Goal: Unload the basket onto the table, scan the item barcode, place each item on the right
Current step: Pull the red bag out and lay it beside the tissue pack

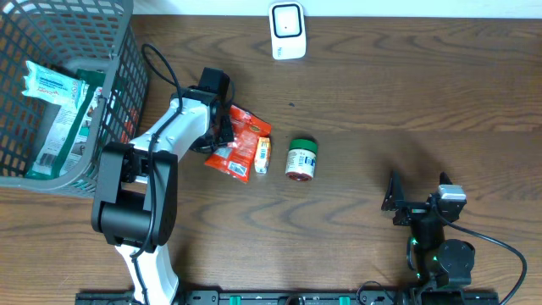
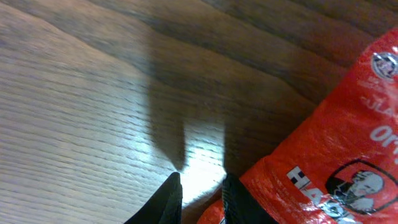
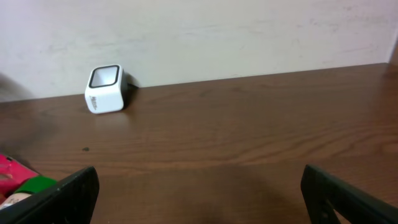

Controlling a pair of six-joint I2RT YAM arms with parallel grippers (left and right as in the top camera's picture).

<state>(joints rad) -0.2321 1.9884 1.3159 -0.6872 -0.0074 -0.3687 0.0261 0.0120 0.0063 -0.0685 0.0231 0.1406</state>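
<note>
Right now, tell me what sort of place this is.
Probably a mock shop checkout: a white barcode scanner on the wooden table, a grey basket of packaged goods, a red snack bag and a small jar.

Shop chkout: scanner (image 1: 287, 30), basket (image 1: 127, 59).

Only the two dark fingertips (image 2: 166, 200) of the left end effector (image 2: 198, 191) show in its wrist view, the rest cropped below; whether they pinch anything cannot be told. Just to their right, the red snack bag (image 2: 329, 143) runs off the right and bottom edges, its print blurred. Seen from overhead, the arm hides the bag's part beneath this end effector. The right end effector (image 3: 200, 190) has both fingers cropped at the bottom edge; far to their left, a green-lidded jar (image 3: 31, 185) is a blurred sliver.
</note>
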